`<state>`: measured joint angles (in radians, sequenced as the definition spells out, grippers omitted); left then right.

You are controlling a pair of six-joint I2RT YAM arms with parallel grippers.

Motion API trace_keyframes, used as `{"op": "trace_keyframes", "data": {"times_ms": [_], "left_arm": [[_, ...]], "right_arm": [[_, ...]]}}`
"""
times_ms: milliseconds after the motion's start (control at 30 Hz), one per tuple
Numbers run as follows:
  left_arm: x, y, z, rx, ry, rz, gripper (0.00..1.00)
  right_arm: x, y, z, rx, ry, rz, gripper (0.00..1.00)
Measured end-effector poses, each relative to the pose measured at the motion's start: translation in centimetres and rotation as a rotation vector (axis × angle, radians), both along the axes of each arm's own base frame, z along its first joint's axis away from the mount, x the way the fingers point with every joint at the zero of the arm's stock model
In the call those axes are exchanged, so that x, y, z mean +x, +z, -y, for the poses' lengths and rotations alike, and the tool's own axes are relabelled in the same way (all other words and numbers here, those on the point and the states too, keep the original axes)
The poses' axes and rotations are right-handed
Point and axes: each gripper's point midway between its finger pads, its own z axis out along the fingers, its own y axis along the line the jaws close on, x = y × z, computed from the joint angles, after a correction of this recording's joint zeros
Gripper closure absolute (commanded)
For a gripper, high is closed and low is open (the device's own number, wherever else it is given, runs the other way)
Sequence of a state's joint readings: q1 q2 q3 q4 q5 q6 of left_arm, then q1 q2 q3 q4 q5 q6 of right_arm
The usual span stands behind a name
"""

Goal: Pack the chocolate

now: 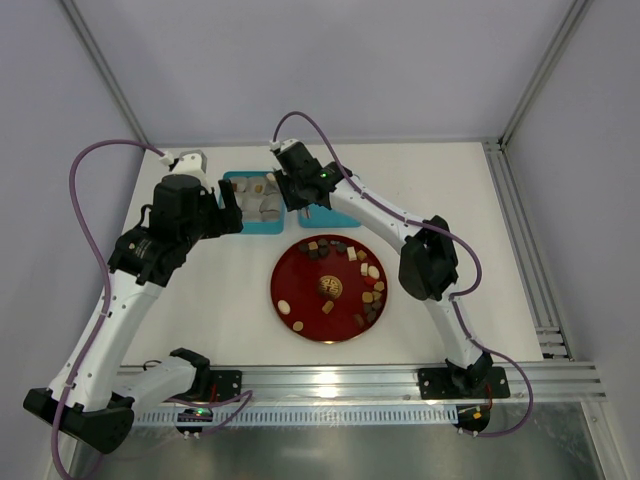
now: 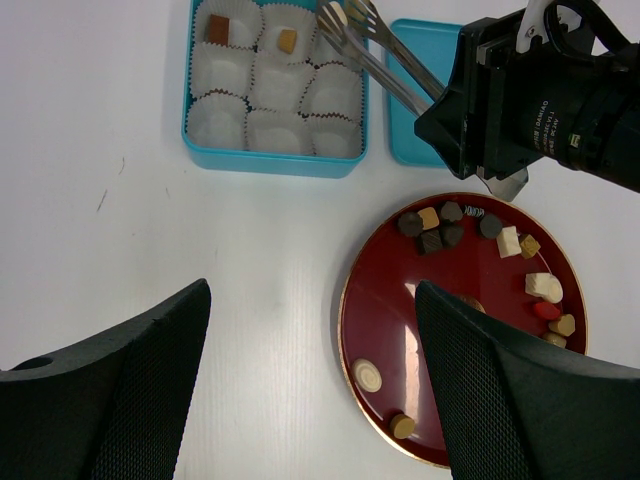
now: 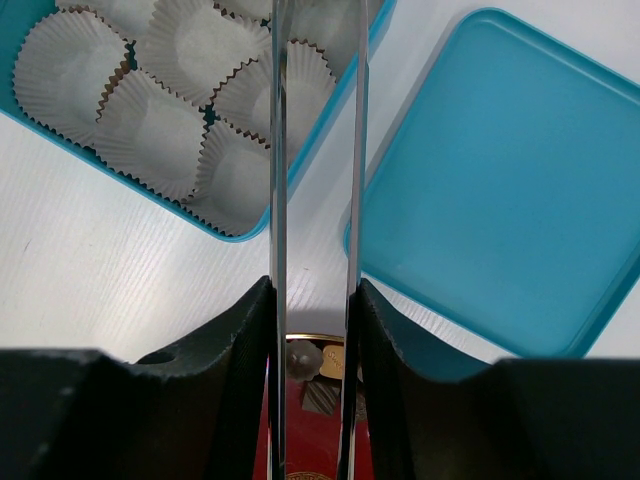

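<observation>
The chocolate (image 2: 430, 240) lies as several small dark, tan and white pieces on a red plate (image 2: 380, 320), seen from above as chocolate (image 1: 320, 248) on the plate (image 1: 300, 285). Two more pieces (image 2: 218, 28) sit in paper cups of a teal box (image 2: 270, 160). My right gripper (image 3: 313, 340) is shut on metal tongs (image 3: 278, 200). The tongs (image 2: 390, 75) reach over the box's far right cups, tips slightly apart, with a pale piece visible between them. My left gripper (image 2: 310, 390) hangs open over the table just left of the plate, holding nothing.
The box's teal lid (image 3: 500, 200) lies flat to the right of the box (image 3: 240, 230), partly under my right arm (image 1: 380, 215). White paper cups (image 3: 150, 130) fill the box. A gold emblem (image 1: 330, 287) marks the plate's middle. A metal rail (image 1: 350, 378) runs along the near edge.
</observation>
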<state>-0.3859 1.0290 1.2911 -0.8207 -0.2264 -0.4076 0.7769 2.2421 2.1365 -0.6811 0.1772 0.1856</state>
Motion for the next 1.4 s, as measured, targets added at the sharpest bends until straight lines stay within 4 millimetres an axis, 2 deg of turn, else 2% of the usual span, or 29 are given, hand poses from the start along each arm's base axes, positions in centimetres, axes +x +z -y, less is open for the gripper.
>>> {"op": "trace_keyframes", "data": {"times_ms": [1033, 1300, 1400], "left_arm": [[0.0, 0.0, 0.0, 0.000, 0.000, 0.000, 0.19], [0.0, 0.0, 0.0, 0.000, 0.000, 0.000, 0.18], [0.0, 0.0, 0.0, 0.001, 0.001, 0.000, 0.18]], "right_arm": [[-0.1, -0.7, 0.0, -0.002, 0.003, -0.006, 0.60], [-0.1, 1.3, -0.2, 0.022, 0.004, 0.020, 0.60], [-0.6, 2.9, 0.3, 0.030, 0.003, 0.030, 0.61]]}}
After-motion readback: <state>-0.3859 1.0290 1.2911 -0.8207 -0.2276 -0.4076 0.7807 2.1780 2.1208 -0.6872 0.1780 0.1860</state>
